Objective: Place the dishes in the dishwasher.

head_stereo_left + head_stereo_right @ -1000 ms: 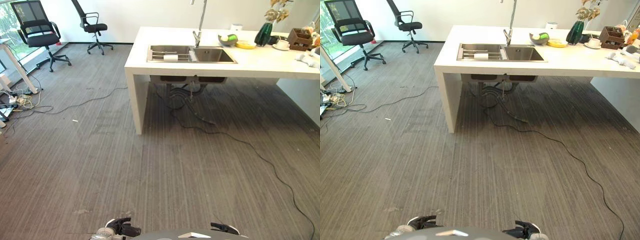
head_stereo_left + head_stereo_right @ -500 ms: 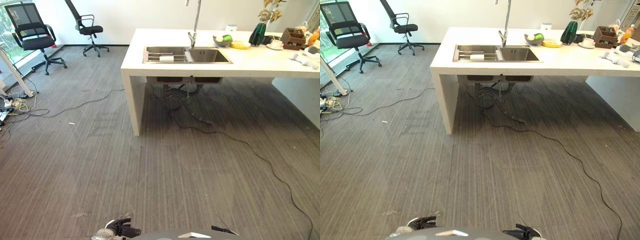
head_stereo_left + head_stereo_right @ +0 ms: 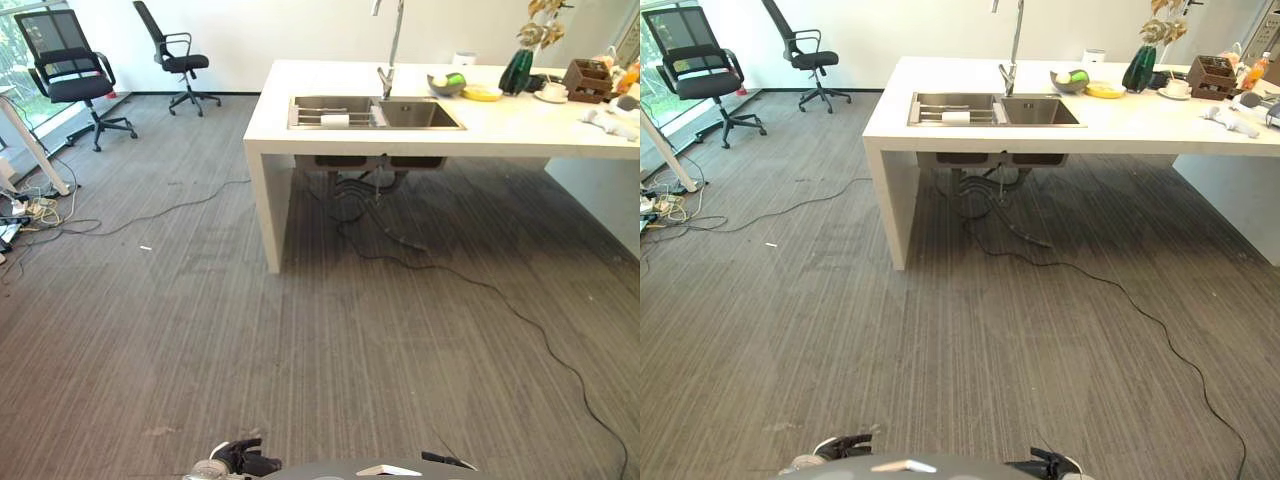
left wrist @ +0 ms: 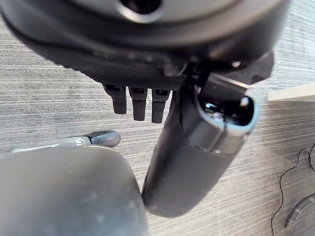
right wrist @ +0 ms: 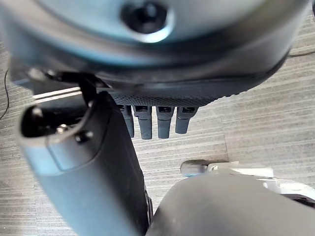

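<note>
The robot stands well apart from the long white surface (image 3: 560, 125), so nothing is in reach. Both the left hand (image 4: 140, 103) and the right hand (image 5: 157, 120) hang low with fingers straight and empty. The dishes, a grey bowl (image 3: 447, 83) and a white cup on its saucer (image 3: 555, 91), wait near the far edge, beside the steel double sink (image 3: 375, 111). I see no dishwasher.

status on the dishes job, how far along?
Nothing looks done. Both hands are empty with fingers straight: left hand, right hand, hanging over carpet. The robot stands well back from the white counter. Still left: reach the dishes, such as the bowl by the sink and the cup on a saucer, pick them up and load them. No dishwasher is visible.
</note>
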Controlling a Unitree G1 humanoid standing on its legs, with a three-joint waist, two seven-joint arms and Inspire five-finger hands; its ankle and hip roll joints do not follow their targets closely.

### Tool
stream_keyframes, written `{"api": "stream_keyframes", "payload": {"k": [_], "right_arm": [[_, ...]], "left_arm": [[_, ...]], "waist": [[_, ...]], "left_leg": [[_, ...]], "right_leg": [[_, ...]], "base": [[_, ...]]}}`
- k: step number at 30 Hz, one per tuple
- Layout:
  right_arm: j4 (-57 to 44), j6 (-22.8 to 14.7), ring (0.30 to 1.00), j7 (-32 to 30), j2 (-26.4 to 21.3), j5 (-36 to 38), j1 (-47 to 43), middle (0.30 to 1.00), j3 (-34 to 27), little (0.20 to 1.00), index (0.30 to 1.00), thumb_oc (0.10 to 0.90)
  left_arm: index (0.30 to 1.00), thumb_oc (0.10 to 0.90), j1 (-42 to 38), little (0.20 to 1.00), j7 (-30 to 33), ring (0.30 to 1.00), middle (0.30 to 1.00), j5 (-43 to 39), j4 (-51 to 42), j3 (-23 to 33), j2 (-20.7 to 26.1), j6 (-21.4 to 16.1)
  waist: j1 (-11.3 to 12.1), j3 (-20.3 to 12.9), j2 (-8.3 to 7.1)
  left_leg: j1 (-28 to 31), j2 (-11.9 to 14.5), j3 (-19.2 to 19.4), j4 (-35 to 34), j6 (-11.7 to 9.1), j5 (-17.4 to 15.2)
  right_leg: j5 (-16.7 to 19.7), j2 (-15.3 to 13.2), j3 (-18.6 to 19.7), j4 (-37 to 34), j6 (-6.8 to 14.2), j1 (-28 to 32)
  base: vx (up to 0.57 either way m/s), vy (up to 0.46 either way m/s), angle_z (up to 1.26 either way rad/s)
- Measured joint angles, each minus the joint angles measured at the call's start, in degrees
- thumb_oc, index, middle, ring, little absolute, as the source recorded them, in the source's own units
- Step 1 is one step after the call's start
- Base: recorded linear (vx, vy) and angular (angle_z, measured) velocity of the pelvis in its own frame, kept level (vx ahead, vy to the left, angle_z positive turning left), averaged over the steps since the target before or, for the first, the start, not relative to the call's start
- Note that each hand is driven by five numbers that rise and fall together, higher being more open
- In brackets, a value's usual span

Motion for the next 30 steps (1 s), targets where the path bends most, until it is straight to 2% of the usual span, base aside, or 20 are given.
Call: {"api": "stream_keyframes", "payload": {"k": [9,12,16,18,19,20,21,22,23,24,25,26,27,28,29,30], "right_arm": [[-1.06,0.02,0.9,0.03,-0.55,-2.05,-1.04,0.9,0.01,0.9,0.9,0.8],[-1.44,-0.24,0.9,-0.05,-0.9,-2.12,-2.43,0.9,-0.05,0.9,0.9,0.8],[-1.43,-0.24,0.9,0.12,-0.84,-2.12,-2.42,0.9,-0.09,0.9,0.9,0.8],[-1.41,-0.23,0.9,0.23,-0.8,-2.13,-2.45,0.9,-0.06,0.9,0.9,0.8],[-1.42,-0.17,0.9,0.38,-0.66,-2.12,-2.65,0.9,0.01,0.9,0.9,0.8],[-1.42,-0.17,0.9,0.38,-0.66,-2.12,-2.65,0.9,0.01,0.9,0.9,0.8],[-1.82,-0.19,0.9,0.82,2.44,-2.11,-5.3,0.9,0.03,0.9,0.9,0.8],[-1.82,-0.19,0.9,0.82,2.44,-2.11,-5.3,0.9,0.03,0.9,0.9,0.8],[-3.85,-0.69,0.9,0.56,1.21,-2.07,-3.35,0.9,0.5,0.9,0.9,0.8],[-3.59,-1.2,0.9,0.4,0.27,-2.0,-2.21,0.9,0.53,0.9,0.9,0.8],[-1.44,-0.39,0.9,0.33,1.25,-2.07,-3.63,0.9,0.93,0.9,0.9,0.8],[2.61,-0.3,0.9,0.54,1.84,-2.1,-5.73,0.9,-0.39,0.9,0.9,0.8],[3.9,-0.05,0.9,0.62,0.49,-2.08,-6.65,0.9,-0.51,0.9,0.9,0.8],[3.81,-0.03,0.9,0.23,-3.57,-2.29,-8.81,0.9,2.27,0.9,0.9,0.8],[3.85,-0.23,0.9,-0.02,-5.16,-2.32,-8.05,0.9,2.16,0.9,0.9,0.8],[3.96,-0.45,0.9,-0.09,-6.04,-2.33,-6.86,0.9,2.3,0.9,0.9,0.8]], "left_arm": [[0.9,0.8,-1.01,0.9,0.01,0.9,0.9,-0.91,0.07,0.04,-0.17,0.01],[0.9,0.8,-2.34,0.9,0.04,0.9,0.9,-0.68,0.93,-0.8,-0.05,0.08],[0.9,0.8,-2.27,0.9,0.07,0.9,0.9,-0.76,1.16,0.3,-0.02,0.07],[0.9,0.8,-2.26,0.9,0.11,0.9,0.9,-0.79,1.24,0.32,0.01,0.07],[0.9,0.8,-2.39,0.9,0.14,0.9,0.9,-0.88,1.2,0.48,0.24,0.05],[0.9,0.8,-2.39,0.9,0.14,0.9,0.9,-0.88,1.2,0.48,0.24,0.05],[0.9,0.8,-3.9,0.9,-0.25,0.9,0.9,-3.63,0.6,5.56,3.34,-1.36],[0.9,0.8,-3.9,0.9,-0.25,0.9,0.9,-3.63,0.6,5.56,3.34,-1.36],[0.9,0.8,-6.35,0.9,0.23,0.9,0.9,-7.1,-4.29,5.99,2.82,-0.94],[0.9,0.8,-7.88,0.9,-1.6,0.9,0.9,-10.91,-14.11,4.76,1.59,-4.27],[0.9,0.8,-9.29,0.9,-1.35,0.9,0.9,-11.39,-13.79,3.46,2.46,-4.85],[0.9,0.8,-11.05,0.9,-0.83,0.9,0.9,-9.81,-11.72,2.5,2.75,-4.77],[0.9,0.8,-11.61,0.9,-0.25,0.9,0.9,-9.3,-10.77,2.0,0.8,-4.7],[0.9,0.8,-10.61,0.9,0.26,0.9,0.9,-8.69,-6.22,0.7,-0.61,-3.98],[0.9,0.8,-10.26,0.9,0.88,0.9,0.9,-9.59,-3.65,1.7,-3.05,-3.65],[0.9,0.8,-9.85,0.9,1.05,0.9,0.9,-9.8,-2.61,2.67,-4.42,-3.17]], "waist": [[-0.11,1.3,0.31],[-1.54,2.44,0.46],[-1.6,2.43,0.17],[-1.63,2.55,0.08],[-1.79,2.85,-0.32],[-1.79,2.85,-0.32],[0.21,4.86,-6.45],[0.21,4.86,-6.45],[4.56,7.02,-7.73],[9.38,10.33,-6.71],[8.98,10.97,-8.42],[7.71,10.21,-8.37],[7.25,9.87,-4.82],[8.86,8.29,-1.7],[8.42,7.36,1.06],[7.94,6.49,2.54]], "left_leg": [[-1.64,-0.15,-1.42,-0.07,0.06,0.02],[-2.14,-0.14,-2.99,-0.03,0.1,0.41],[-1.9,-0.02,-3.03,0.24,0.05,0.4],[-1.78,0.17,-2.97,0.25,-0.15,0.33],[-2.58,0.61,-2.68,1.68,-1.73,-0.58],[-2.58,0.61,-2.68,1.68,-1.73,-0.58],[-17.12,0.18,-0.73,28.66,-7.31,-3.52],[-17.12,0.18,-0.73,28.66,-7.31,-3.52],[-32.02,1.18,-3.49,53.95,-8.31,4.71],[-48.3,1.06,-3.93,77.77,-6.73,9.15],[-48.98,0.54,-0.95,70.19,-6.97,5.01],[-46.43,2.51,5.25,49.91,-6.5,1.25],[-44.86,5.7,6.88,38.57,-5.0,1.36],[-42.07,5.76,6.83,19.69,-6.39,2.7],[-40.34,5.65,6.47,13.89,-7.07,1.42],[-39.17,5.08,7.01,12.68,-6.54,1.3]], "right_leg": [[-0.21,-0.13,-1.68,0.56,0.11,-0.82],[-1.34,-0.16,-3.14,2.9,0.08,-2.34],[-1.7,-0.11,-3.35,2.83,0.02,-2.2],[-2.08,0.07,-3.3,3.16,-0.12,-2.29],[-3.3,0.48,-3.33,4.99,-0.68,-3.37],[-3.3,0.48,-3.33,4.99,-0.68,-3.37],[-8.39,0.07,-3.28,15.39,-6.18,-10.74],[-8.39,0.07,-3.28,15.39,-6.18,-10.74],[-8.22,0.68,-3.42,17.08,-8.9,-11.09],[-9.78,0.48,-3.62,17.88,-6.94,-10.35],[-10.35,0.01,-2.51,14.24,-3.85,-7.85],[-13.43,-0.62,-4.08,8.87,10.61,-4.78],[-15.6,0.62,-3.87,13.13,10.92,-5.09],[-18.15,-5.28,4.17,20.83,5.12,-4.48],[-15.71,-4.98,1.75,17.2,0.74,-2.0],[-14.78,-4.27,0.45,14.77,0.17,0.23]], "base": [[0.03,0.024,0.09],[0.07,-0.032,0.21],[0.04,-0.07,0.05],[0.03,-0.168,-0.02],[0.02,-0.125,-0.02],[0.2,-0.511,-0.32],[0.18,-0.386,-0.3],[0.17,-0.38,-0.3],[0.46,0.003,-0.03],[0.47,0.006,0.22],[0.67,0.034,0.47],[0.39,0.06,0.42],[0.55,0.061,-0.75],[0.49,0.038,-1.16],[0.45,0.054,-0.99],[0.59,0.065,0.07]]}}
